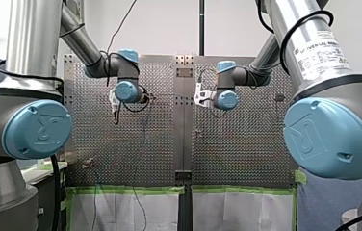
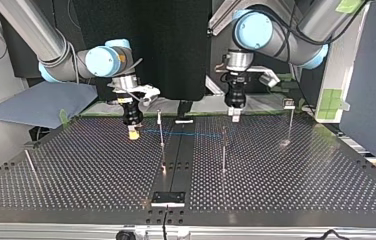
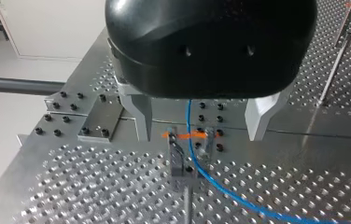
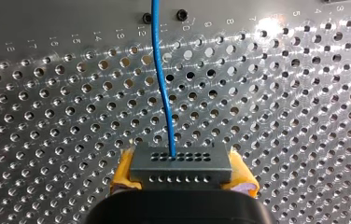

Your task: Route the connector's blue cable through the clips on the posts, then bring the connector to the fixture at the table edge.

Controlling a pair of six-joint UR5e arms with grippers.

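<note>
Mid-routing: grey slotted connector [image 4: 180,163] pinched by right claw [image 4: 181,179]; left claw [image 3: 201,133] is spread above metal clip [image 3: 179,161], where thin blue cable [image 3: 188,121] probably needs seating.

Engraved numbers, among them 7 and 8, edge the perforated table [image 4: 267,70].

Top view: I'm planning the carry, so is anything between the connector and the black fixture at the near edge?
Nothing visible lies on that line. The connector, in my right gripper, has bare table to the fixture; the nearest post stands beside the path.
</note>
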